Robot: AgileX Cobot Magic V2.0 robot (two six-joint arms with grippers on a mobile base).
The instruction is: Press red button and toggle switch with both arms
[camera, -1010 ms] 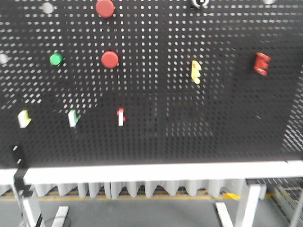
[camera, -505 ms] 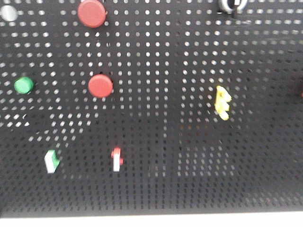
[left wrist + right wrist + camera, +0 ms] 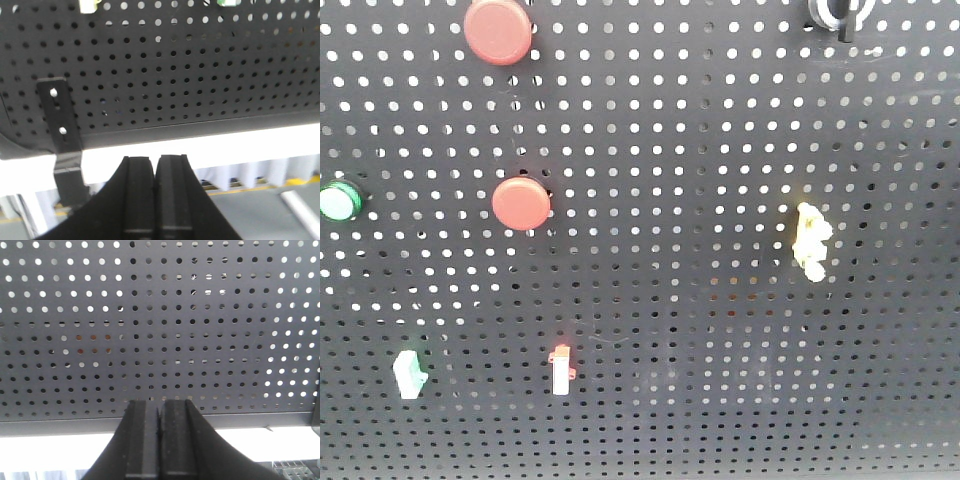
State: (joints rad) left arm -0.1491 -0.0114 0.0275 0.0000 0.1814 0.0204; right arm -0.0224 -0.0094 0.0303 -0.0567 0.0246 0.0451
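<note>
The red button [image 3: 498, 30], large and domed, sits on the black pegboard [image 3: 720, 150] at the top left of the front view. The toggle switch [image 3: 408, 375], white with a green tip, is at the lower left. Its green tip also shows at the top edge of the left wrist view [image 3: 227, 2]. My left gripper [image 3: 156, 159] is shut and empty, below the board's bottom edge. My right gripper [image 3: 160, 402] is shut and empty, in front of the board's lower rows. Neither gripper shows in the front view.
A smaller red button [image 3: 521, 203], a green button [image 3: 338, 200], a white switch with a red tip [image 3: 561, 368], a yellow switch [image 3: 810, 240] and a key switch [image 3: 840, 12] are on the board. A black bracket [image 3: 62, 135] hangs at its lower left edge.
The front view has closed in on the pegboard: the buttons and switches look larger and have spread outward, and the table edge and floor have dropped out of view.
</note>
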